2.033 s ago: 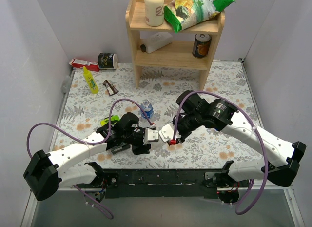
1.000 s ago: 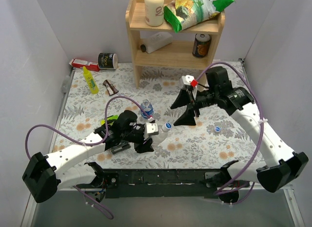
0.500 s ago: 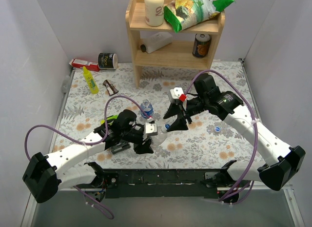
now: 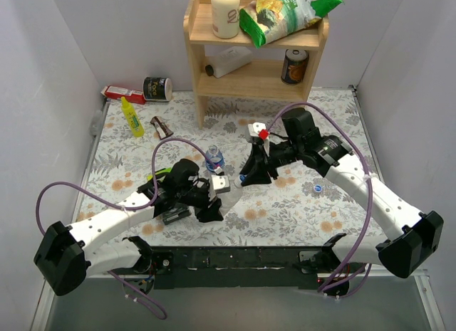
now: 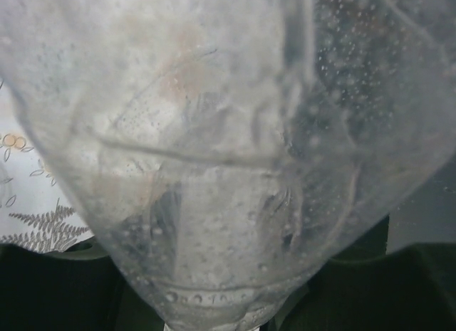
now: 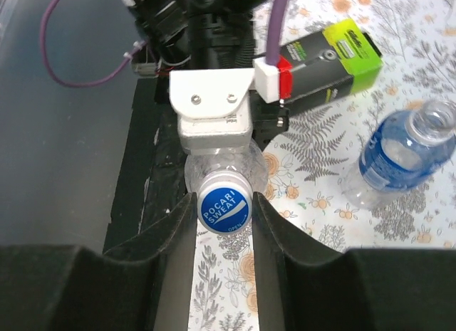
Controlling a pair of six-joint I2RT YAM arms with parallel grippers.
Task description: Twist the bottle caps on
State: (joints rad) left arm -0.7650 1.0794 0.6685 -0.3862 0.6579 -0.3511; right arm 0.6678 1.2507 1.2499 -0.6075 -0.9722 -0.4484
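My left gripper (image 4: pixel 217 196) clamped the plain clear plastic bottle (image 6: pixel 249 171), my right gripper (image 6: pixel 224 203) pinching its round blue cap (image 6: pixel 225 210) on; the blue-labelled clear bottle (image 6: pixel 395 156) stood uncapped.

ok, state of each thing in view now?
Plain bottle: clamped in left gripper, neck pointing at right gripper.
Fitted cap: on plain bottle's neck, right gripper shut on it; tightness unclear.
Labelled bottle: upright, uncapped.
Loose cap: on the table, alone.
Yellow squeeze bottle: upright.
Can: upright on shelf.
Top white bottle: upright.
Lower white bottle: on its side.
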